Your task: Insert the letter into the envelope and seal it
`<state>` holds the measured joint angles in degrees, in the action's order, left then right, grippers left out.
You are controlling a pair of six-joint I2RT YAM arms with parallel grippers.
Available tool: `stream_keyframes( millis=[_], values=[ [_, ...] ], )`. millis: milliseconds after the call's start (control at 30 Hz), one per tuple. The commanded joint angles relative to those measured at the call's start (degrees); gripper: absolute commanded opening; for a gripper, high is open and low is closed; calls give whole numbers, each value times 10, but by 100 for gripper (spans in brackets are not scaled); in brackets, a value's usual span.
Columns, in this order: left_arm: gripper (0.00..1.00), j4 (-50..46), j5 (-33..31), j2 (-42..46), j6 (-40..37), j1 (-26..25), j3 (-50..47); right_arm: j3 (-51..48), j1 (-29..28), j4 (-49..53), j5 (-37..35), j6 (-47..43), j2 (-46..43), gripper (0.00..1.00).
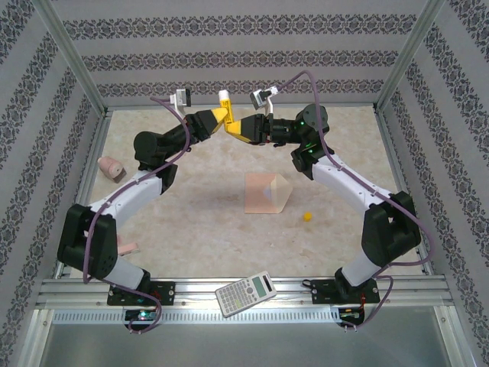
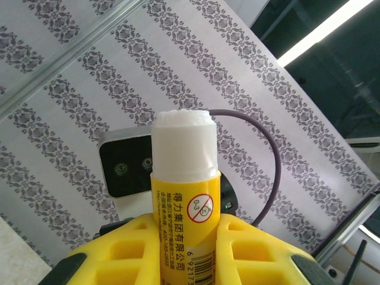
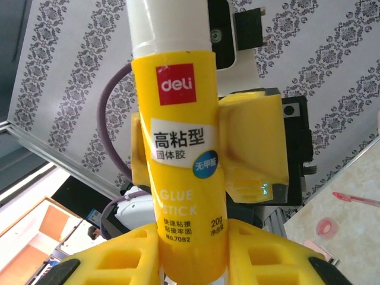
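**Left gripper** and **right gripper**: both are closed on one glue stick, raised above the table near the rear wall. The right gripper clamps the stick's base and the left gripper grips it higher up. The stick's upper end is white.

**Label, right wrist view:** red "deli" patch; 高粘型 固体胶; blue oval 无甲醛; "GLUE STICK"; "20g"; "NO.7092".

**Reverse side, left wrist view:** 得力集团有限公司, a crossed-out "0-3" symbol, and a barcode beginning "6 9217".

**Envelope**: it lies flat at mid-table with its flap pointing right, well apart from both grippers. A paler panel shows on it, and whether that is the letter cannot be told.

**Surface:** a beige marbled tabletop bears a small yellow object near the envelope and a pink object at the left edge. A calculator rests on the front rail.

**Enclosure:** aluminium frame; grey wallpaper with dark floral stripes.
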<state>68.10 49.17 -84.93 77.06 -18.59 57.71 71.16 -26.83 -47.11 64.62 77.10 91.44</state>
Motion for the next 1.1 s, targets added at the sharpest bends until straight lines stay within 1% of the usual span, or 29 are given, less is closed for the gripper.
stream_keyframes(
  millis=[0, 100, 167, 200, 233, 300, 333, 433, 567, 700, 800, 933, 1000, 1067],
  values=[
    [0, -101, 116, 47, -112, -31, 0, 8, -11, 63, -74, -34, -13, 32],
    [0, -223, 87, 83, -193, -25, 1, 0, -7, 117, -88, -76, -34, 45],
    [0, -338, 50, 110, -268, -22, 9, 0, -7, 183, -102, -124, -54, 59],
    [0, -407, 22, 125, -308, -22, 16, 1, -8, 229, -115, -158, -67, 65],
    [0, -465, -8, 138, -345, -21, 24, 4, -9, 275, -129, -194, -80, 69],
    [0, -533, -62, 158, -384, -20, 31, 14, -15, 377, -168, -267, -103, 72],
    [0, -556, -86, 167, -396, -19, 33, 17, -20, 418, -191, -302, -114, 73],
    [0, -621, -148, 176, -409, -19, 47, 10, -36, 464, -241, -350, -134, 73],
    [0, -685, -204, 170, -411, -19, 61, 15, -68, 536, -313, -413, -142, 73],
    [0, -730, -251, 164, -404, -19, 71, 32, -111, 599, -413, -463, -139, 72],
    [0, -726, -262, 164, -387, -19, 67, 30, -140, 618, -492, -473, -133, 72],
    [0, -716, -263, 162, -365, -19, 61, 29, -177, 622, -569, -481, -117, 72],
    [0, -707, -260, 162, -353, -19, 53, 29, -188, 612, -584, -479, -110, 71],
    [0, -696, -256, 163, -339, -19, 44, 25, -191, 594, -580, -472, -104, 70]
  ],
)
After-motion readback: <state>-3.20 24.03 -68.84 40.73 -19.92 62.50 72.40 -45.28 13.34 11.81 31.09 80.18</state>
